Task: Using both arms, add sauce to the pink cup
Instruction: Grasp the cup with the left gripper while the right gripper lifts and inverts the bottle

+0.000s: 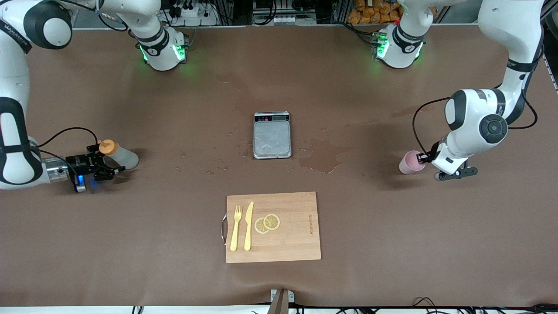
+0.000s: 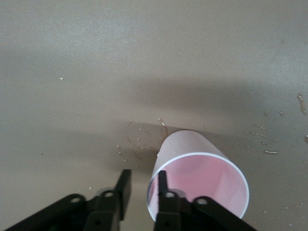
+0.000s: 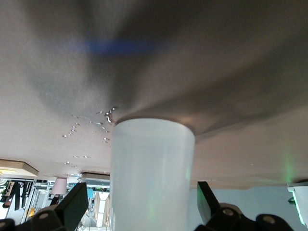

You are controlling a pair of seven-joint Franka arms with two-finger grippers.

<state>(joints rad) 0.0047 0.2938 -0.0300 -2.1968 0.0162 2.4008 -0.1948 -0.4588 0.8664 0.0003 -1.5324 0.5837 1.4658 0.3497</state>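
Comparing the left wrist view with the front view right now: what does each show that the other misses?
Left wrist view only: one finger of the left gripper inside the pink cup's rim and the other outside.

Front view only: the right gripper around the sauce bottle, the scale, and the cutting board with fork, knife and lemon slices.

Both: the cup, the left gripper, and the wet brown table.

sauce bottle (image 3: 151, 175) between open right gripper (image 3: 142, 207) fingers, brown table (image 3: 216, 72)
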